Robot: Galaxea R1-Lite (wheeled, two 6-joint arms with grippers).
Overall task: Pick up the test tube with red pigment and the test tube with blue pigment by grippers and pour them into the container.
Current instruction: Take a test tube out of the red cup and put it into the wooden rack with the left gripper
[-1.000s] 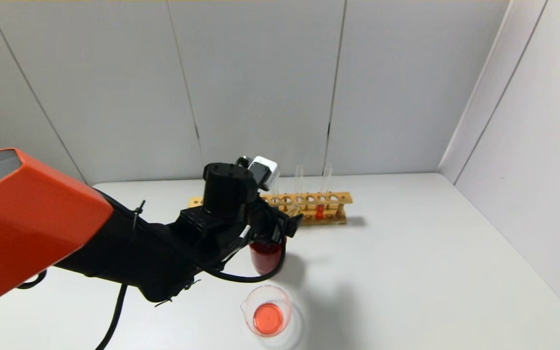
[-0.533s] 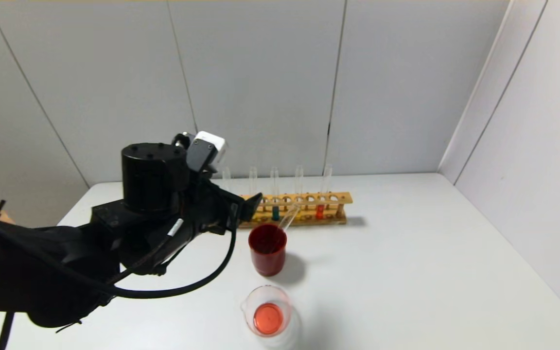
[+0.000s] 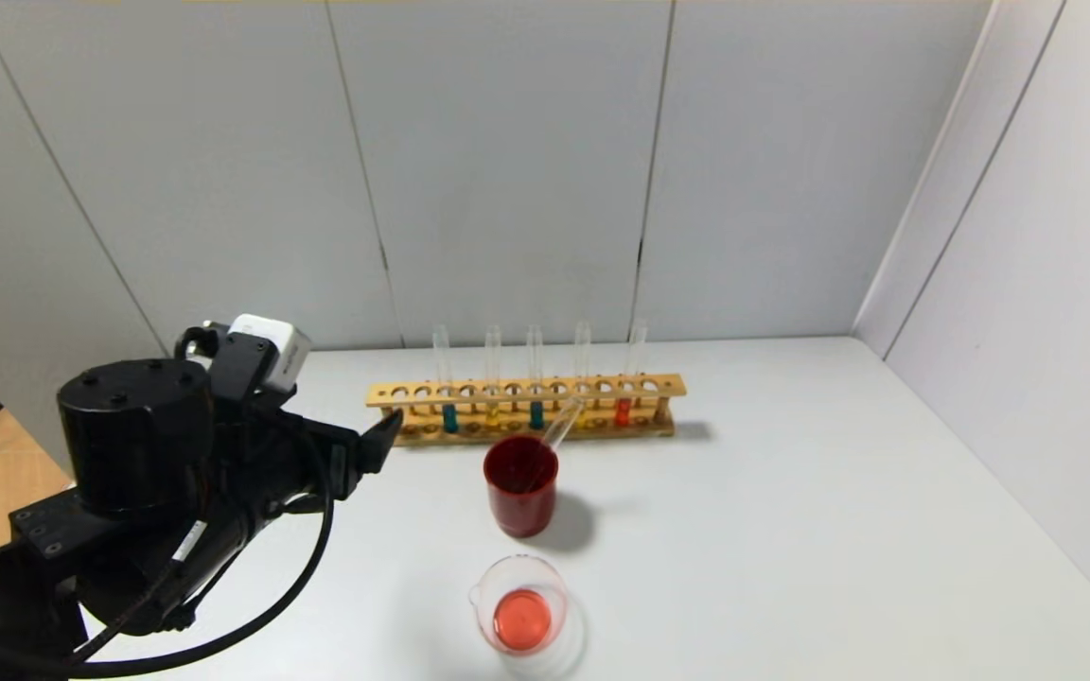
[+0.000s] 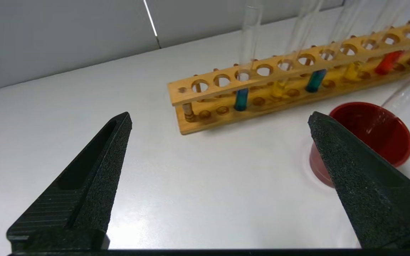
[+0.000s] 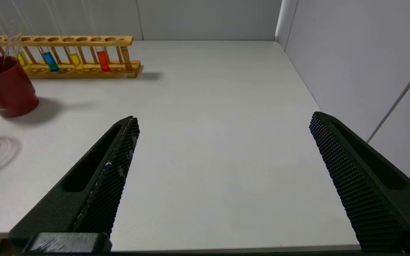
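A test tube with red pigment (image 3: 623,411) stands near the right end of the wooden rack (image 3: 659,386). Two test tubes with blue pigment (image 3: 449,417) (image 3: 536,414) stand in it further left. The container (image 3: 521,615), a clear beaker holding red liquid, sits near the table's front. My left gripper (image 3: 370,449) is open and empty, left of the rack and the red cup; its wrist view (image 4: 219,118) shows a blue tube (image 4: 241,99) and the red tube (image 4: 388,62). My right gripper (image 5: 223,119) is open and empty over bare table at the right, out of the head view.
An opaque dark red cup (image 3: 520,482) stands between rack and beaker, with an empty glass tube (image 3: 559,430) leaning in it. Yellow-liquid tubes (image 3: 493,413) stand in the rack. Grey walls close the back and right side. The table's left edge lies under my left arm.
My left arm has pulled back to the left, away from the red cup. The empty tube stays leaning in the cup. The rack's left tubes have come into view.
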